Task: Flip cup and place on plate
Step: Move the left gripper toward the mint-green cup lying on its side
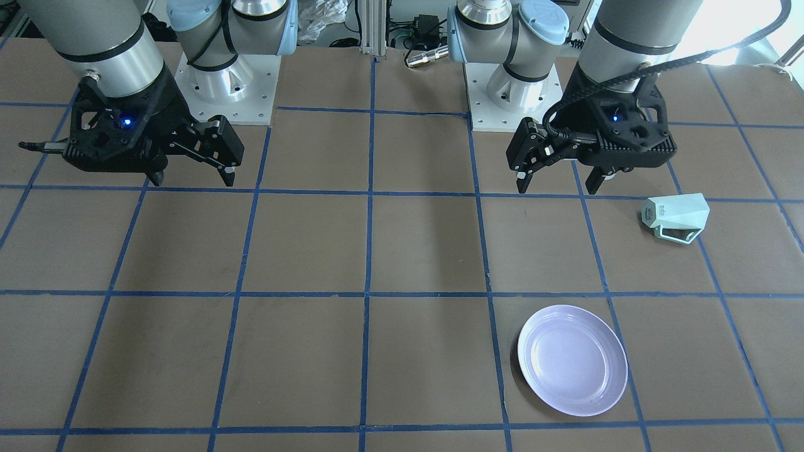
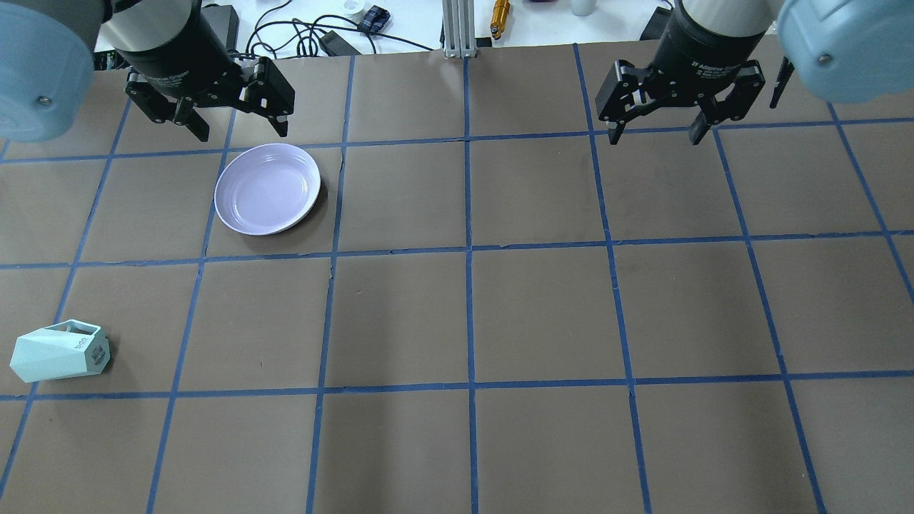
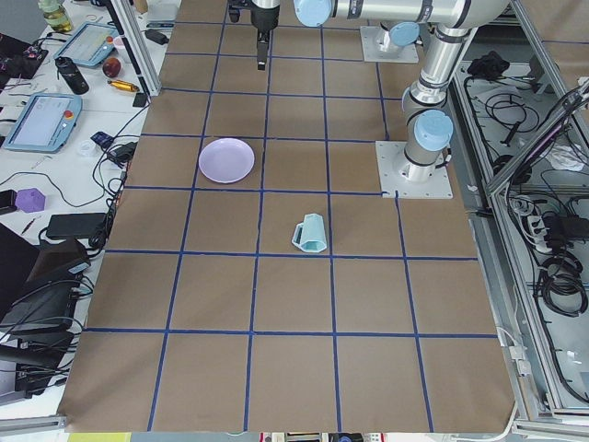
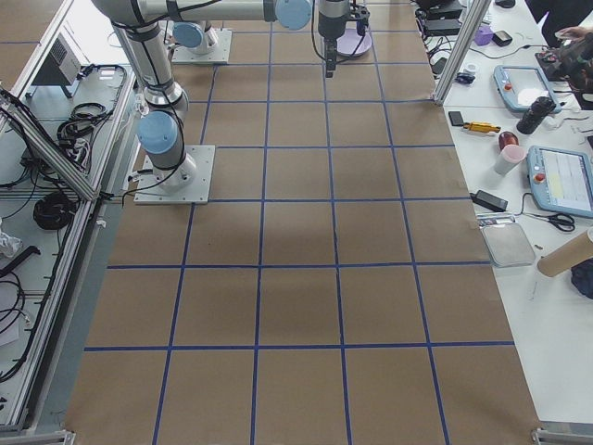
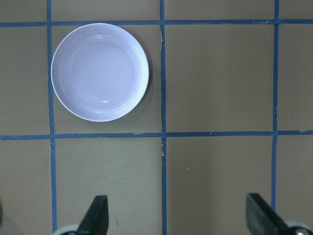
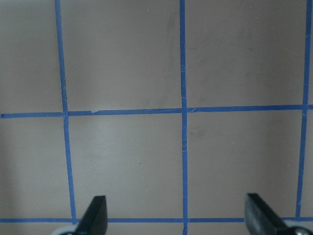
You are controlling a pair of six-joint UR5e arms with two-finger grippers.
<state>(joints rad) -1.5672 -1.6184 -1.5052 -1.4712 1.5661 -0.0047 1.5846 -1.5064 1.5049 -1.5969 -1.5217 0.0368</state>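
Note:
The pale mint-green cup (image 2: 58, 351) lies on its side near the table's left edge, close to the robot, with its handle pointing away from the robot; it also shows in the front view (image 1: 675, 216) and the left side view (image 3: 310, 234). The lavender plate (image 2: 268, 188) lies empty farther out, and shows in the front view (image 1: 572, 360) and the left wrist view (image 5: 100, 72). My left gripper (image 2: 241, 132) hangs open and empty above the table on the robot's side of the plate, to its right, well away from the cup. My right gripper (image 2: 654, 134) hangs open and empty over the right half.
The table (image 2: 471, 314) is brown paper with a grid of blue tape lines. Cables and small items (image 2: 321, 32) lie past its far edge. The arm bases (image 1: 223, 81) stand at the robot's side.

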